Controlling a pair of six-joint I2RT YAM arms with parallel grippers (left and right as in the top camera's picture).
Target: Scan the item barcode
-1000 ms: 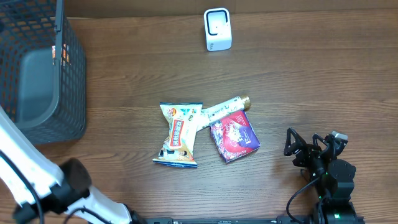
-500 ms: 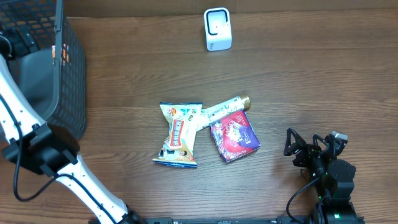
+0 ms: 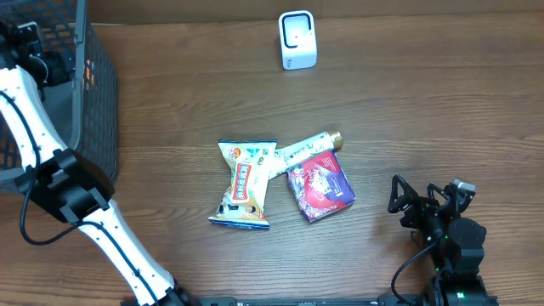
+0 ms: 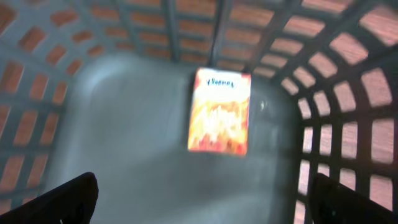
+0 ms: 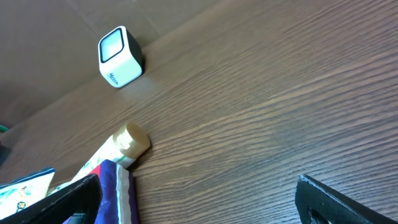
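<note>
The left gripper (image 4: 208, 202) has its fingers spread and empty over an orange packet (image 4: 219, 111), which lies flat in the basket (image 3: 98, 110) far left of the scanner (image 3: 297, 40). The right gripper (image 5: 199, 202), equally spread and empty, hovers below-right of the scanner. A snack bag (image 3: 245, 184), tube (image 3: 304, 146) and red packet (image 3: 320, 187) are bunched below the scanner. Likely next: grasp the orange packet and turn its barcode to the scanner.

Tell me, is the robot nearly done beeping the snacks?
Yes, nearly. Looks done: the snack bag, tube and red packet on the table. In hand: nothing, both the left claw and right claw are open. Left: one orange packet in the basket.
</note>
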